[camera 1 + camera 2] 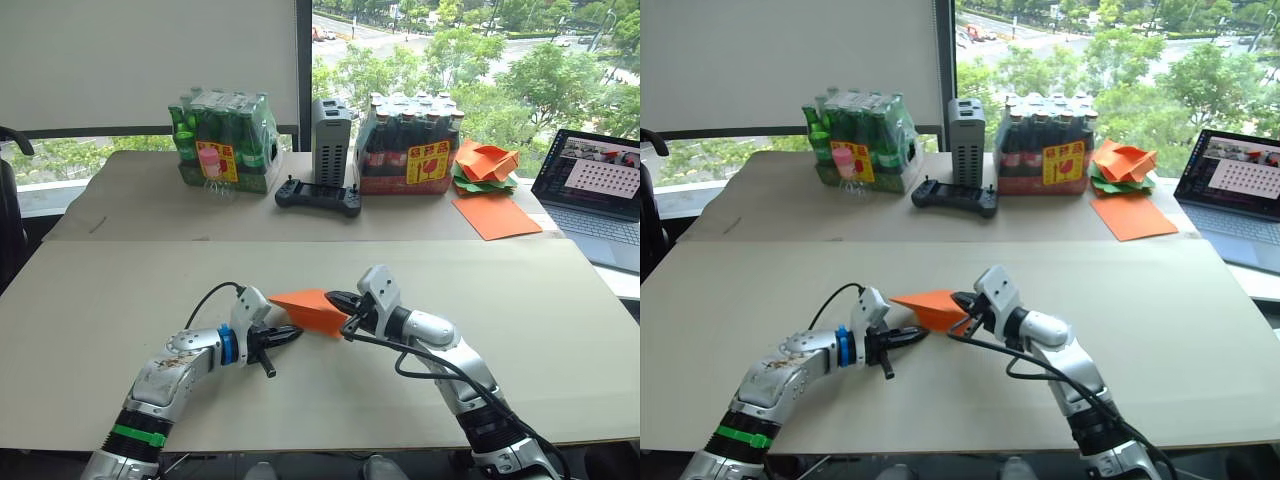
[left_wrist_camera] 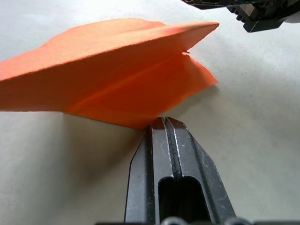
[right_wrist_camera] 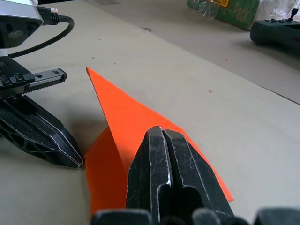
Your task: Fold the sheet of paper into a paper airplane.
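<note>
On the pale table (image 1: 120, 300) by the window, the folded orange paper airplane (image 1: 312, 308) stands loose beside the closed right gripper (image 1: 347, 322), while the left gripper (image 1: 290, 336), fingers together just beside its edge, should press the crease gently without tearing.

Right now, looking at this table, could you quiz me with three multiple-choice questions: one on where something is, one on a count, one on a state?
1. Where is the folded paper?
A on the floor
B between the left gripper and the right gripper
C at the table's far edge

2. How many packs of bottles stand at the back?
A one
B two
C four

3. The left gripper's fingers are:
A wide apart
B pressed together
C missing

Answers: B, it sits between their tips; B, a green pack and a dark pack; B, the left wrist view shows no gap.
</note>
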`<state>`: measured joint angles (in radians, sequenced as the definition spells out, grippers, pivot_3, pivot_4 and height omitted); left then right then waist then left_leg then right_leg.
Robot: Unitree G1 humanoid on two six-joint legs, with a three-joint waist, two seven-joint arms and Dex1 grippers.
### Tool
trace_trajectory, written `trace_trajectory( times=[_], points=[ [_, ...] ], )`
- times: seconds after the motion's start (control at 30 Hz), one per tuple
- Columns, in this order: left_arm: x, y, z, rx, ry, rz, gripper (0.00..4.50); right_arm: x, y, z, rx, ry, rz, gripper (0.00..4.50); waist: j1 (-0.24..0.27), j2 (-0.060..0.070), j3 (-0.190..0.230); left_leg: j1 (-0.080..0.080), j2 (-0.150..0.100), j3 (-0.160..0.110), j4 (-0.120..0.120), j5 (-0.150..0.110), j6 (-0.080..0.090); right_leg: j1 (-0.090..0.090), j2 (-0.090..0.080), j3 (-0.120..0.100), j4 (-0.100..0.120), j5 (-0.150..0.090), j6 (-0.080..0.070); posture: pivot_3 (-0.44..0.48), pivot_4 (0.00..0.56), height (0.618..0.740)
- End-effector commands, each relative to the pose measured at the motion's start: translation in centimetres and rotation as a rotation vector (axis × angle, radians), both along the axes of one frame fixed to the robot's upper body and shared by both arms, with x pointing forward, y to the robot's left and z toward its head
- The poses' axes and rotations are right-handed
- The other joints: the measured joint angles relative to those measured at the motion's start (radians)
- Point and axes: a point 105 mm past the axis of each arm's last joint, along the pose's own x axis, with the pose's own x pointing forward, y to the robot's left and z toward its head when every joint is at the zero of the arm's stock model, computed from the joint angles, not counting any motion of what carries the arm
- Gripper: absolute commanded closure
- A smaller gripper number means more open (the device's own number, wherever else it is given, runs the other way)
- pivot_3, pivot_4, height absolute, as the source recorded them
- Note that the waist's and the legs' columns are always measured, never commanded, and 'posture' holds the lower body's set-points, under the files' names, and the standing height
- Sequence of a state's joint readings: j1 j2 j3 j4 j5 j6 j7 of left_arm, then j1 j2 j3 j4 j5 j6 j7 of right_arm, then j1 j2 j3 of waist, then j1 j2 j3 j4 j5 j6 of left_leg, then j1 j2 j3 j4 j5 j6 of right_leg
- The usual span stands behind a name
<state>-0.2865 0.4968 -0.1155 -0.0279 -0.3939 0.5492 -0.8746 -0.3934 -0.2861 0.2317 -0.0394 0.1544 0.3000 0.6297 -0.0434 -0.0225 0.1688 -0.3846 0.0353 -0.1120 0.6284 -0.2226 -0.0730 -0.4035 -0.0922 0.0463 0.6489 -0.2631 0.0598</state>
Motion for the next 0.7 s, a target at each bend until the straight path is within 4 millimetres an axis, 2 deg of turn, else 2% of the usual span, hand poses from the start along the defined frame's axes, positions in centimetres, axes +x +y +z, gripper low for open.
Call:
trace_trajectory(
  times=[0.03,0.27,0.7],
  points=[
    [-0.3,0.0,0.0,-0.008,0.012,0.004,4.50,0.0,0.2,0.2,-0.013,0.000,-0.001,4.48,-0.001,0.000,0.000,0.000,0.000,0.000,0.000,0.000,0.000,0.000,0.000,0.000,0.000,0.000,0.000,0.000,0.150,0.740],
    [-0.5,0.4,0.1,-0.013,0.014,0.020,4.50,0.1,0.3,-0.8,-0.050,0.057,0.008,4.48,-0.002,0.000,0.000,0.000,0.000,0.000,0.000,0.000,0.000,0.000,0.000,0.000,0.000,0.000,0.000,0.000,0.150,0.740],
    [-1.2,1.0,0.6,-0.043,0.023,0.050,4.50,-1.6,1.4,-2.1,-0.116,0.074,0.114,4.48,-0.003,0.000,0.000,0.000,0.000,0.000,0.000,0.000,0.000,0.000,0.000,0.000,0.000,0.000,0.000,0.000,0.150,0.740]
  ],
)
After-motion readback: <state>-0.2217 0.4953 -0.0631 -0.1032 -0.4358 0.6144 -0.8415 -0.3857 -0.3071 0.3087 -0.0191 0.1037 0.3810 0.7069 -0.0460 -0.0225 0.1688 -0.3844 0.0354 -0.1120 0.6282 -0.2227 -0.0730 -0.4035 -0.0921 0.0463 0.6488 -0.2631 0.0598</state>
